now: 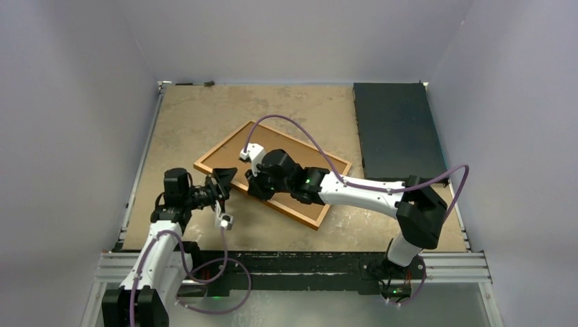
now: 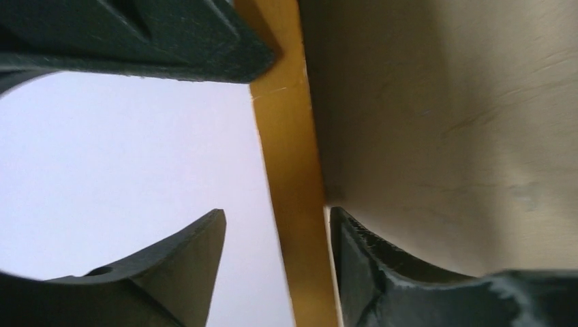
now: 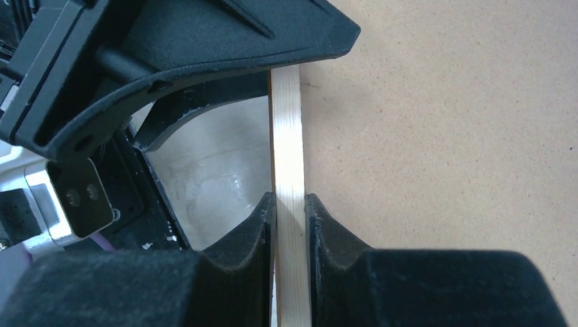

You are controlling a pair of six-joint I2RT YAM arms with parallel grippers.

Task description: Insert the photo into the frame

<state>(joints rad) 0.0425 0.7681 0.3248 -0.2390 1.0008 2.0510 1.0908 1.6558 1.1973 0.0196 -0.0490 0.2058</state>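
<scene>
The frame (image 1: 283, 153) sits slantwise mid-table with its plain brown board back facing up. My right gripper (image 1: 253, 185) is shut on its near long edge; in the right wrist view the pale wood edge (image 3: 286, 122) is pinched between the gripper's fingers (image 3: 291, 199), with the board (image 3: 443, 136) to the right and the tabletop to the left. My left gripper (image 1: 222, 188) is open at the frame's left corner. In the left wrist view the orange edge (image 2: 290, 170) runs between the gripper's jaws (image 2: 276, 212), against the right finger (image 2: 382, 272). The photo is hidden.
A dark black slab (image 1: 395, 129) lies at the back right of the table. The brown tabletop (image 1: 198, 116) is walled by pale panels on three sides. The right arm's purple cable (image 1: 300, 129) arches over the frame.
</scene>
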